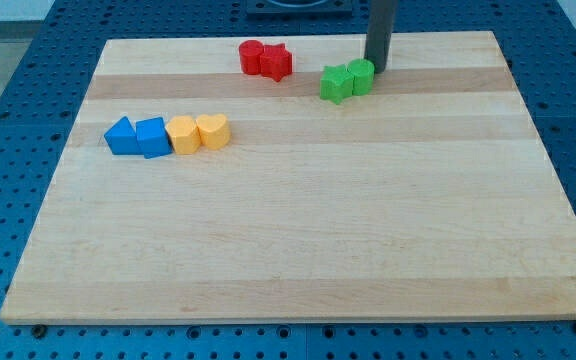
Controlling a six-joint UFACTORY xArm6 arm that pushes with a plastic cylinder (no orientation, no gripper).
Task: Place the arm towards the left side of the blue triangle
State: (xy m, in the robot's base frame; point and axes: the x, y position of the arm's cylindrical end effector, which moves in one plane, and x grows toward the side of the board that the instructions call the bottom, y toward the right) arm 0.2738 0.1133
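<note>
Camera view: blue triangle [121, 136] apex points up

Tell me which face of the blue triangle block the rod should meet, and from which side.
My tip, now beside the green blocks, should probably meet the blue triangle block at its free face toward the view's left; the blue block touches its other side.

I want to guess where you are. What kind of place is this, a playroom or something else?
Probably a robot lab bench, not a playroom. A wooden board lies on a blue metal table full of holes, my tip touches down beside the green blocks, and the blue triangle sits at the view's left.
</note>
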